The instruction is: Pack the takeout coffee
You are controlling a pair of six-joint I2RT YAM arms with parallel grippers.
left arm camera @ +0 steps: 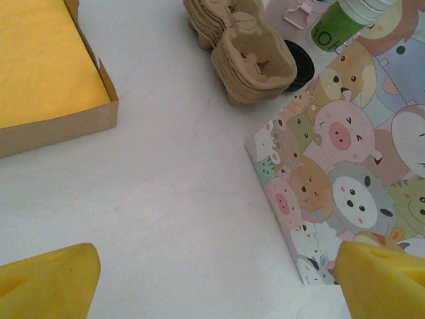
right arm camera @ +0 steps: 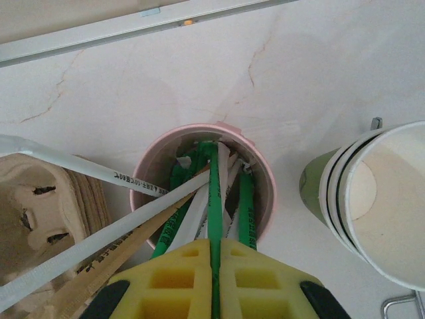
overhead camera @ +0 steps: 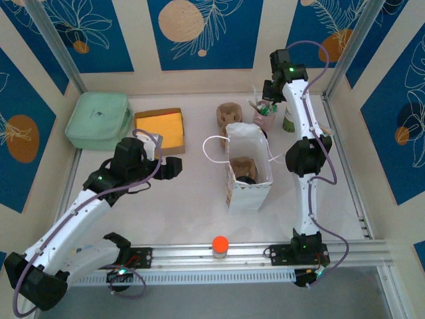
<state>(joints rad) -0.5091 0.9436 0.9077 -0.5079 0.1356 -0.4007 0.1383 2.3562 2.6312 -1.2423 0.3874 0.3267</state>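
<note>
**Stick clamped, bag waiting at seven o'clock**

On the white worktop (overhead camera: 186, 199) the largest thing is the paper bag (overhead camera: 247, 193). It stands upright at the centre with its mouth open upward and its cartoon-printed side towards the left arm. Inside it, in a cardboard carrier (overhead camera: 240, 165), we see a dark round top, which we read as the black lid of the takeout coffee (overhead camera: 247, 178). Its green sides are hidden, so that is our judgement. The cup appears to stand upright, lid up.

The left claw (left arm camera: 216, 282) hangs released, its yellow pads wide apart, near the bag at its nine o'clock. The right claw (right arm camera: 214, 266) is at the bag's one o'clock, just past the far rim, over the pink cup (right arm camera: 267, 189) of sticks. The stack of lidless cups (right arm camera: 372, 193) is at the pink cup's three o'clock and the stack of carriers (overhead camera: 229, 114) at its nine. This claw is clenched on one green stick (right arm camera: 212, 193), whose long axis runs steeply up out of the pink cup between the pads.

So the coffee lies toward seven o'clock of the right claw, and lower. We judge that the next move is to open the right claw and let go of the stick.
</note>
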